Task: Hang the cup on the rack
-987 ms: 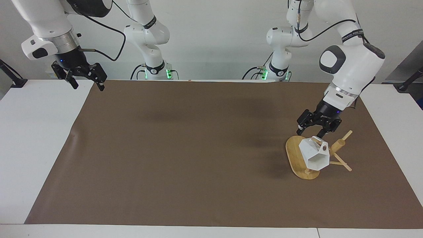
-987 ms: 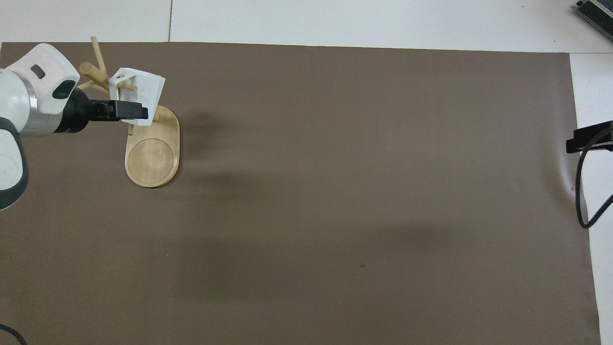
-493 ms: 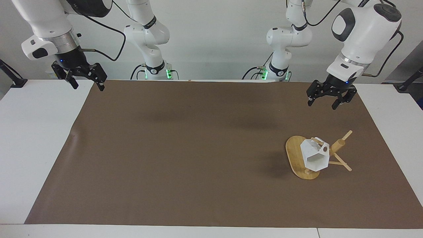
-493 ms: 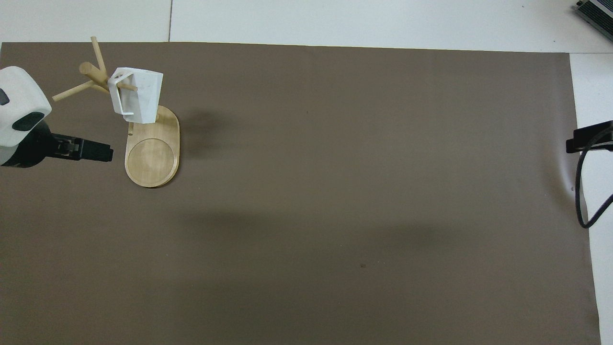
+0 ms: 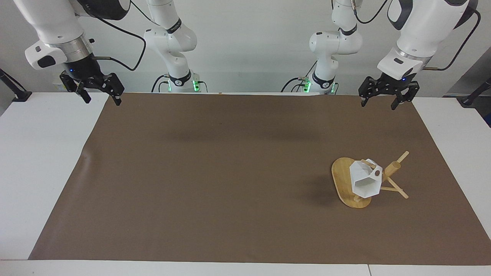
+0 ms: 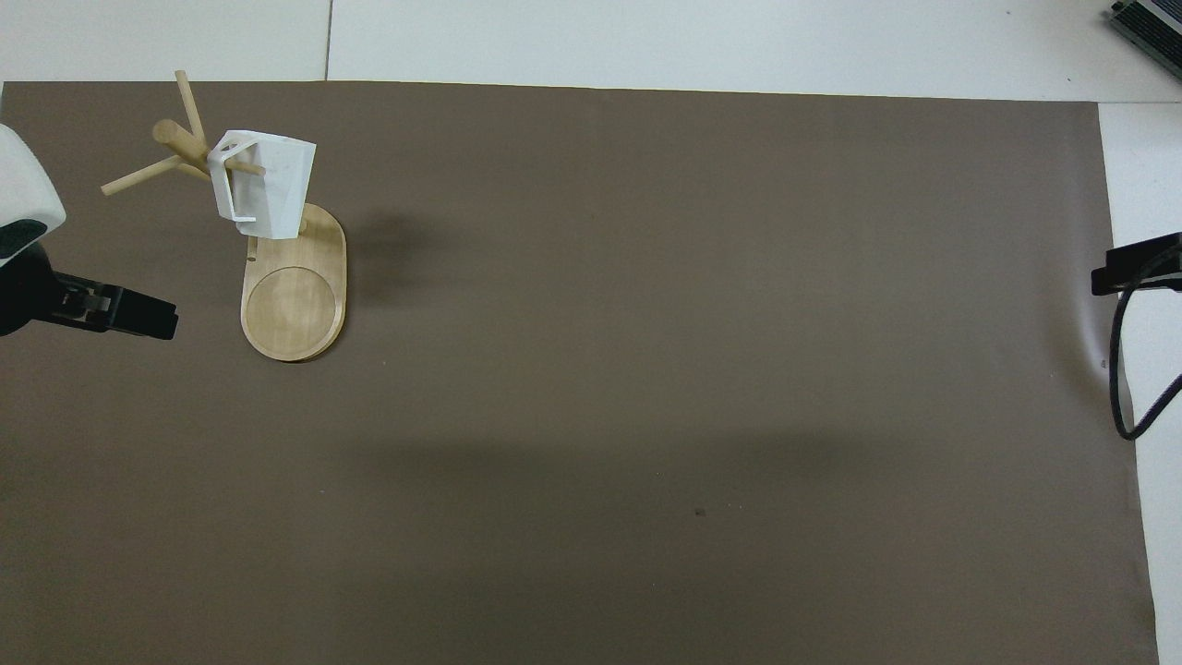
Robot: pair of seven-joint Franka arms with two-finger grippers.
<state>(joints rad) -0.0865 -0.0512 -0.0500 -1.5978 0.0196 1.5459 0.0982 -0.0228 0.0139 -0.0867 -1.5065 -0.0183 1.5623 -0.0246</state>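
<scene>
On the brown-covered desk (image 5: pixel 215 184) the cup (image 5: pixel 365 180) hangs from a peg of the rack (image 5: pixel 345 184); the left tool (image 5: pixel 385 100) has released it and pulled up away, right tool (image 5: pixel 100 95) waiting released: hanging looks done.

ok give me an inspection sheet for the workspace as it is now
surface: brown mat over a white table.
job's things: cup hangs by its handle on a peg of the rack, toward the left arm's end.
clutter: nothing seen.
grippers: left gripper open, empty, raised over the mat's edge by its base; right gripper open, empty, raised over the mat's corner, waiting.
cables: black cable at the right arm's end.
surroundings: white wall.
</scene>
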